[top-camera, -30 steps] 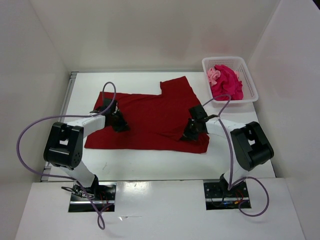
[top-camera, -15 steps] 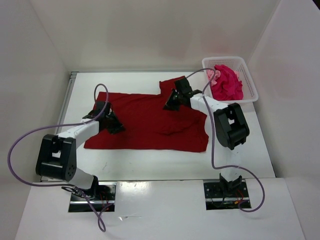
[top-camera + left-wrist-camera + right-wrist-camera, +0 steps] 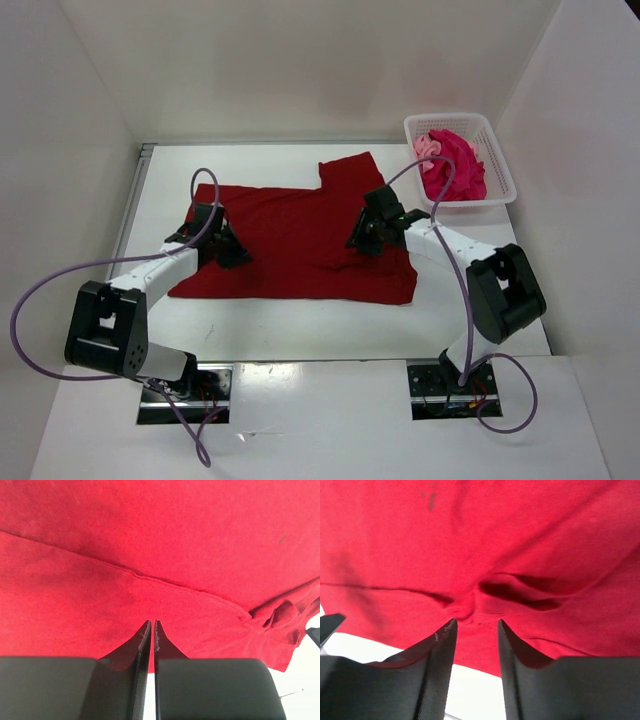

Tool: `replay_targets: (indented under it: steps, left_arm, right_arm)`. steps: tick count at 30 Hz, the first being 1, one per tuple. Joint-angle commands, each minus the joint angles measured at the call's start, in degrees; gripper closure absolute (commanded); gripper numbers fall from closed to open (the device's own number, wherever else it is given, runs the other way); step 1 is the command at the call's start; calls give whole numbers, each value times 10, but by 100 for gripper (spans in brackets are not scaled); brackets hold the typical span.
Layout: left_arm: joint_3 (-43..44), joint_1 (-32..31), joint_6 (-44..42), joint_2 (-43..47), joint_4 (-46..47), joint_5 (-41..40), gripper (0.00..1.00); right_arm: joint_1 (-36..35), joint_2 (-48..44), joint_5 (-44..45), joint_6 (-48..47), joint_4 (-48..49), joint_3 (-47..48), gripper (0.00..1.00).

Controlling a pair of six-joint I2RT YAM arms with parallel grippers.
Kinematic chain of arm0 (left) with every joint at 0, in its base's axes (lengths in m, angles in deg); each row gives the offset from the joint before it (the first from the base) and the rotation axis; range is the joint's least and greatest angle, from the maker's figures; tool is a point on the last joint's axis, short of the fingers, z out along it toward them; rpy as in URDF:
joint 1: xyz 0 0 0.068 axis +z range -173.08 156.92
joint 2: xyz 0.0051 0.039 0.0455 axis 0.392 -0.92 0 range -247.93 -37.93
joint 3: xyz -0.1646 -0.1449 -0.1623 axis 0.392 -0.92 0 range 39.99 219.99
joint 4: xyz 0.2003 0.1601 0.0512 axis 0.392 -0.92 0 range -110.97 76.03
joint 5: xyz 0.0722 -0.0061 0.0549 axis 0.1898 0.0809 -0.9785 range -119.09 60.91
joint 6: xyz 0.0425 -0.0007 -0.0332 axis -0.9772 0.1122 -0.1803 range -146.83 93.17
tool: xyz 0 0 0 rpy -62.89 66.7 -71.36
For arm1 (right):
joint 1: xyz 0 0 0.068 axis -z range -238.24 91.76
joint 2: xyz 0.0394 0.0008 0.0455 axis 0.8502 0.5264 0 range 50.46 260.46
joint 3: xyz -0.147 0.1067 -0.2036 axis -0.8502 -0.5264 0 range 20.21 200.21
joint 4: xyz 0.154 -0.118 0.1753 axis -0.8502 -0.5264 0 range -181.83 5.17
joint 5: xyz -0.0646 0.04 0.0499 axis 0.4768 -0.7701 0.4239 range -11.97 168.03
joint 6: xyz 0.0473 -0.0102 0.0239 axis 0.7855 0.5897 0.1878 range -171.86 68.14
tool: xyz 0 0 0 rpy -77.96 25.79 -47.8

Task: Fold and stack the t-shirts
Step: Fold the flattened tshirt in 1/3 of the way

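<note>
**Red shirt folded in half, fold grips not yet set**

The red shirt (image 3: 300, 235) lies folded in half on the table (image 3: 300, 322), one sleeve pointing to the far side. The magenta shirt (image 3: 456, 166) and salmon shirt (image 3: 425, 148) sit bunched in the basket (image 3: 507, 178) at the far right corner.

The left gripper (image 3: 232, 250) is over the shirt's left part. Its jaws are almost together, and the wrist view shows no cloth between them. The right gripper (image 3: 475, 623) is over the right part with its jaws apart, and a small pucker of cloth lies just past its tips.

The step looks like taking hold for the next fold. To do it well, the left jaws should spread before they go down. Each gripper should pinch at an edge or seam rather than mid-panel, so the cloth lifts as one sheet. The right gripper should take only the top layer at that pucker. Both should then lift together and carry level, or the fold is likely to skew and drag wrinkles across the body.
</note>
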Motion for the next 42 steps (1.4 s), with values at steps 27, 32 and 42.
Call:
replay_targets:
  steps: [27,32,42]
  left_arm:
    - [-14,-11,4,-9,23,6,88]
    - [-14,-11,9,-9,34,6,88]
    - [-20,-11,15,-9,39,12,88]
  right_arm:
    - [-48,135,113,-87,-85,124,68]
    - [-48,141,113,-93,-96,131,67]
    - [-53,149,113,-98,-102,166,98]
